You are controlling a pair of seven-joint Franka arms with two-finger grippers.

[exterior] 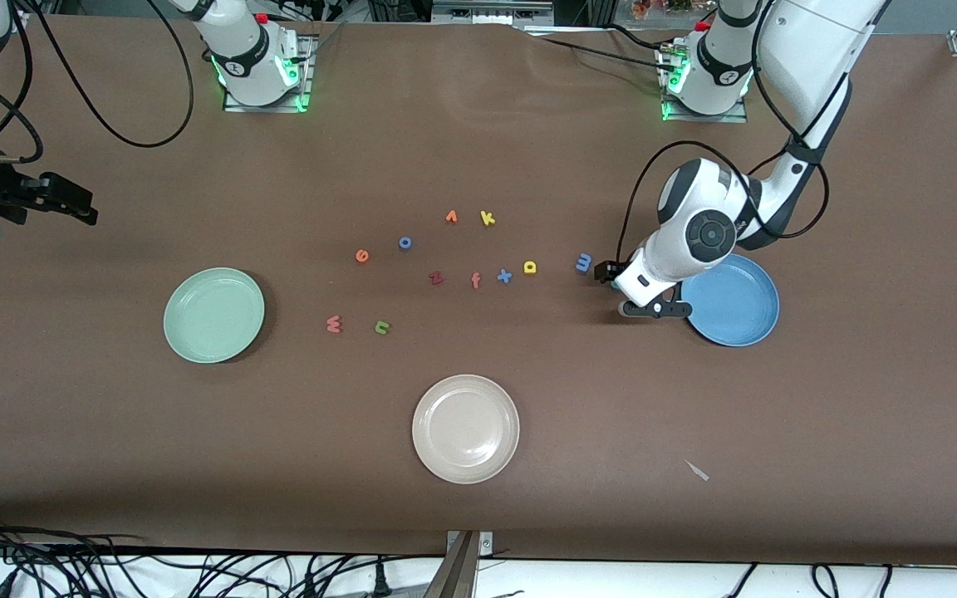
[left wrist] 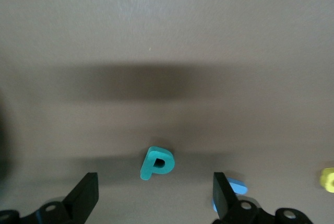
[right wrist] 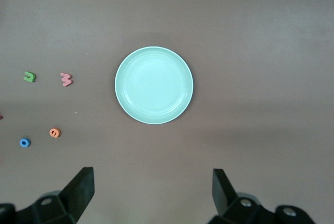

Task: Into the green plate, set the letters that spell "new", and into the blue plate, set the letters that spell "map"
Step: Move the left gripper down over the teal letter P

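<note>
Letters lay scattered across the middle of the brown table [exterior: 861, 465], none yet on a plate. The teal p [left wrist: 156, 163] sat on the tabletop between the wide-open fingers of the left gripper [left wrist: 156, 200], which hung low just beside the blue plate [exterior: 744, 320]; that gripper held nothing, and its placing suggested the p was the first pick for that plate because it lay closest. In the front view the p was mostly hidden by the arm's wrist, so its exact spot there could only be guessed. The blue m [exterior: 584, 263] lay just beside the gripper, and the yellow a [exterior: 530, 267] a little farther toward the right arm's end.

The green plate [exterior: 213, 315] stood empty toward the right arm's end. The salmon w [exterior: 334, 324] and green n [exterior: 382, 328] lay close together between it and the other letters, with the orange e [exterior: 362, 256] farther from the front camera. The right gripper [exterior: 63, 202] waited with fingers spread and empty, over the table's edge, looking down on the green plate. A cream plate [exterior: 466, 428] sat nearest the front camera.
</note>
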